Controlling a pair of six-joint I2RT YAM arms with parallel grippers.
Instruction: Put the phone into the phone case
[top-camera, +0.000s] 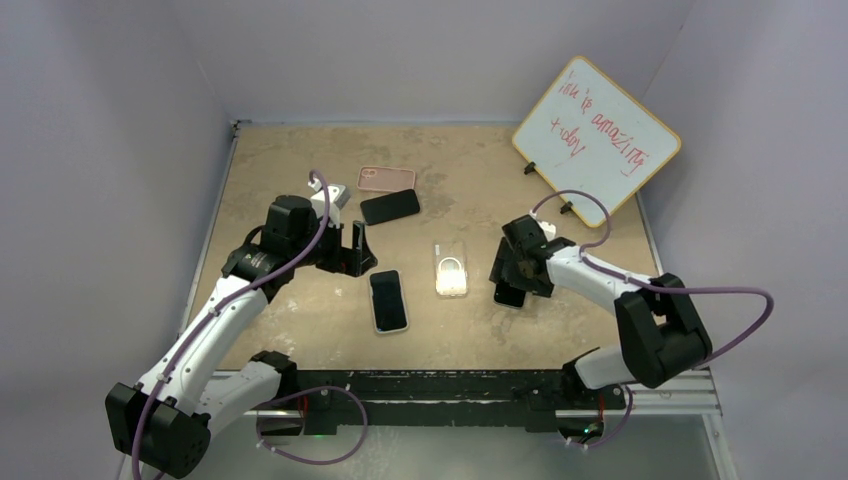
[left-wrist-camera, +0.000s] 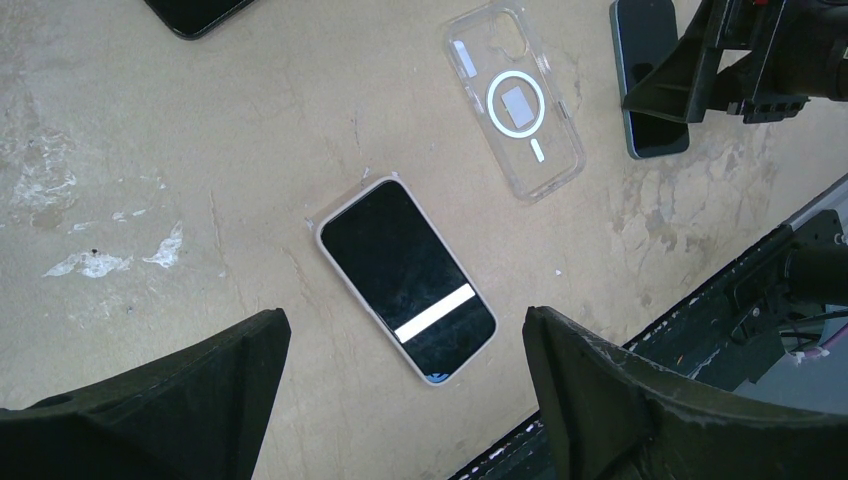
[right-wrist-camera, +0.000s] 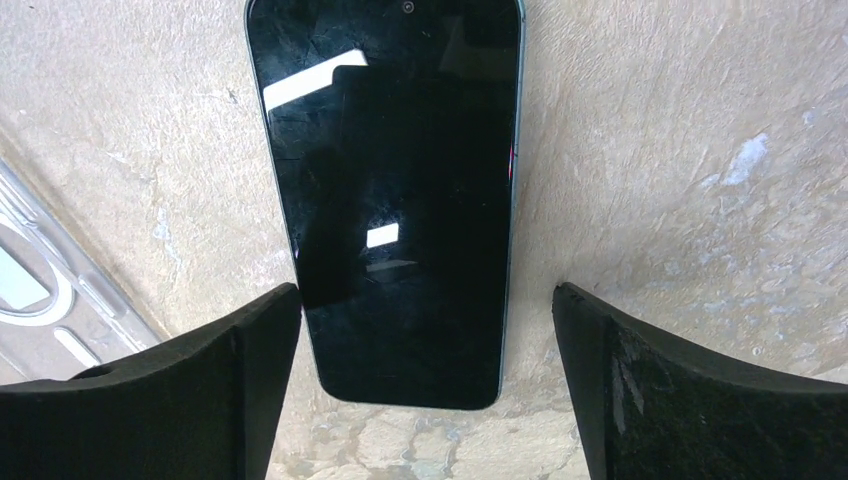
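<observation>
A dark bare phone (right-wrist-camera: 385, 200) lies flat on the table, screen up, its near end between the fingers of my right gripper (right-wrist-camera: 425, 300). That gripper is open; its left finger (right-wrist-camera: 250, 350) sits at the phone's left edge and the right finger stands apart from it. From above, the phone (top-camera: 509, 295) shows just below the right gripper (top-camera: 513, 278). A clear phone case (top-camera: 451, 268) with a white ring lies empty just left of it, also seen as the clear case (left-wrist-camera: 513, 100). My left gripper (left-wrist-camera: 405, 318) hangs open above another phone in a white case (left-wrist-camera: 405, 280).
A black phone (top-camera: 390, 207) and a pink case (top-camera: 387, 178) lie further back. A whiteboard (top-camera: 597, 135) leans at the back right. The black front rail (top-camera: 450, 385) runs along the near edge. Grey walls close in both sides.
</observation>
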